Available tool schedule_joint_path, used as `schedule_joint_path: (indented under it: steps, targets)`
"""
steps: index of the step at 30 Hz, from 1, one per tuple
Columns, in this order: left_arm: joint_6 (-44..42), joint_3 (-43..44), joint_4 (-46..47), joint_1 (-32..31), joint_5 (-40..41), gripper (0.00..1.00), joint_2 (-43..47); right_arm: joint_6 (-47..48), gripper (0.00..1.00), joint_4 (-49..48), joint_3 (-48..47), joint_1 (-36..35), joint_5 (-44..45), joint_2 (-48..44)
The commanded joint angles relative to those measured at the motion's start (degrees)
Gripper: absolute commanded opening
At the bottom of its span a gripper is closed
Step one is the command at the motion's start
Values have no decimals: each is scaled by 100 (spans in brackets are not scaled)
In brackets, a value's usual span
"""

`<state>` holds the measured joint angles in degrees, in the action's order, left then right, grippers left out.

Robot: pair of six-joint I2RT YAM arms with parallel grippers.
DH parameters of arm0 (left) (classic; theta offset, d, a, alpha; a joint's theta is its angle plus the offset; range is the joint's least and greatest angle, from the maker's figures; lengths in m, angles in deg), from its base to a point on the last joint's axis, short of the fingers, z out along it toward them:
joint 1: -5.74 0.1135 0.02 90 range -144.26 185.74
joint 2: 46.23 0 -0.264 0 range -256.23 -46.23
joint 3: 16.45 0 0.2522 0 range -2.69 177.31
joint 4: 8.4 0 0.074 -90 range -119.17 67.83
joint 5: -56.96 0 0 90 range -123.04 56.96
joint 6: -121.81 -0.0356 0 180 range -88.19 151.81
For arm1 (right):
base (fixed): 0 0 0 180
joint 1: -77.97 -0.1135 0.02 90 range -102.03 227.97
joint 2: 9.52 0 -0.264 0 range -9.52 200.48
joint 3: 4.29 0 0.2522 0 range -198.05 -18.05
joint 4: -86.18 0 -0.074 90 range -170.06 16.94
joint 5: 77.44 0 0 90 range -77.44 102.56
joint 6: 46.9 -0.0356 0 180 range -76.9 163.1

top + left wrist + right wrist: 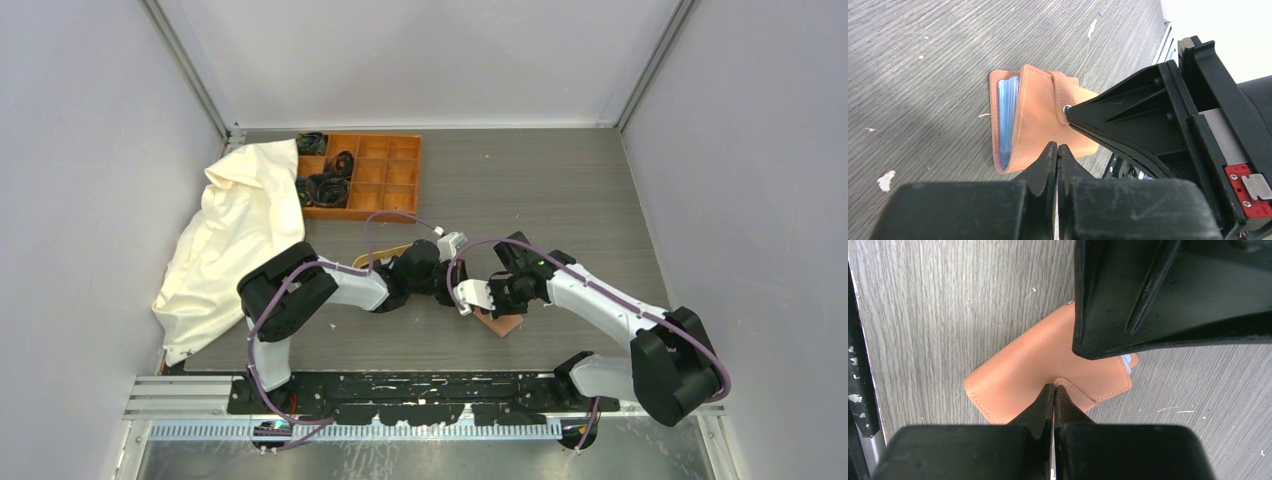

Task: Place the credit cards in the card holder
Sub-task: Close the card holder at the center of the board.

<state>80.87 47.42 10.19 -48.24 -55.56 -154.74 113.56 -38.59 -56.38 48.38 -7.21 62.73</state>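
— Where did we find the card holder?

— We saw it lying folded on the grey table, toward the near edge, right under the two tool tips. In the left wrist view its strap crossed the cover. Pale blue layers showed at its open side, and we could not tell whether those were cards or lining.

— And how did we read the left gripper?

— We read it as pinched fully together, with nothing between its fingers and its tips over the holder's edge. Whether it touched the leather we could not tell.

— The right gripper?

— Also closed tight, holding nothing that we could see. Its tip sat at the strap's end, against the snap button.

— What else did we note?

— An orange compartment box stood at the far left of the table, with dark items in some of its cells. A white cloth lay draped against it. A bit of a wooden tray showed beneath the left arm.
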Motion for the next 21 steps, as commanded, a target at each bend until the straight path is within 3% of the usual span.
schedule_joint_path:
  steps: [1, 21]
  targets:
    - [-96, -60, 186, 32, 11, 0, 290, 58, 0, 710, 564, -8, 549, 272]
    - [-30, -133, 239, -99, 20, 0, 345, 31, 0, 992, 795, 15, 948, -31]
